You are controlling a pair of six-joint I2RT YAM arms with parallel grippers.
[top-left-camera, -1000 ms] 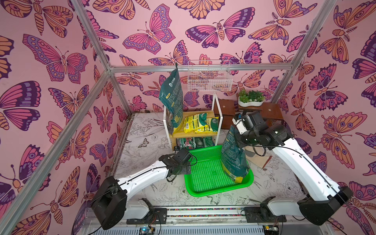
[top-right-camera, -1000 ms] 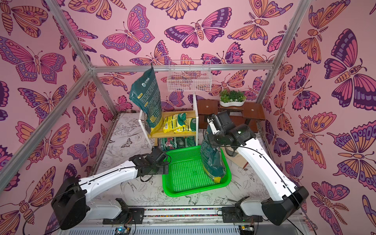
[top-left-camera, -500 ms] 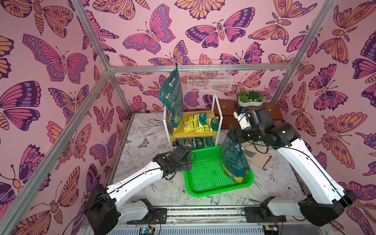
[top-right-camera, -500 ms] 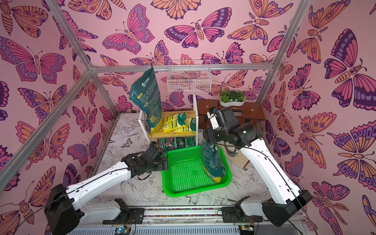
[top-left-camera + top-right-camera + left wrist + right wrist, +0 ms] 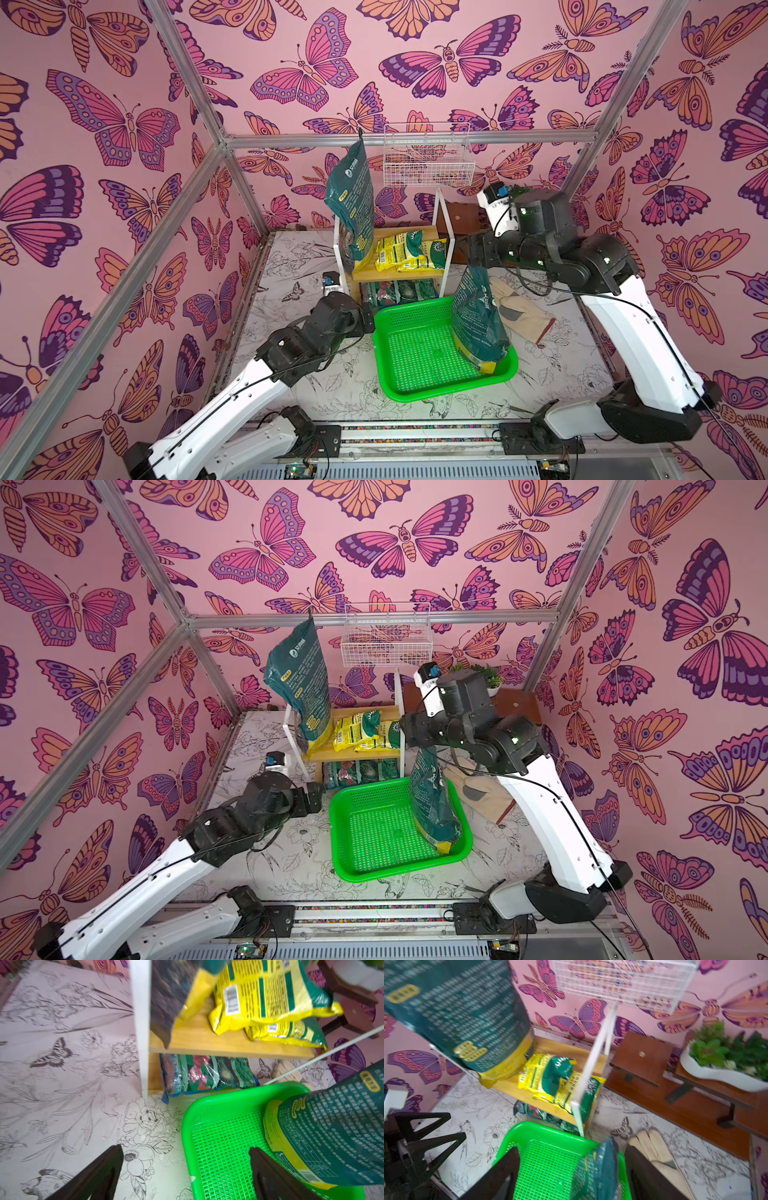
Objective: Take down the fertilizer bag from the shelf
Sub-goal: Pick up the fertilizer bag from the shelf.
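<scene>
A dark teal fertilizer bag (image 5: 478, 324) (image 5: 432, 808) stands upright in the right part of a green basket (image 5: 415, 395), off the shelf (image 5: 399, 275). My right gripper (image 5: 572, 1148) is open just above it. The bag's top edge (image 5: 602, 1163) rises loose between the spread fingers, nearer one of them. In both top views that gripper (image 5: 473, 255) (image 5: 415, 733) hangs over the bag's top. My left gripper (image 5: 186, 1148) (image 5: 368, 320) is open and empty, raised beside the basket's left rim. A second tall teal bag (image 5: 353, 208) leans on the shelf's upper board beside yellow bags (image 5: 401, 249).
Flower-print packets (image 5: 399, 289) fill the shelf's lower tier right behind the basket. A white wire basket (image 5: 428, 158) hangs above the shelf. The brown plant stand (image 5: 461, 216) with a potted plant (image 5: 486, 677) is at the back right. A cream glove (image 5: 519, 311) lies right of the basket.
My right gripper has opened and let go of the bag's top. The bag stays standing in the green basket. My left arm has lifted its gripper near the basket's left side.
</scene>
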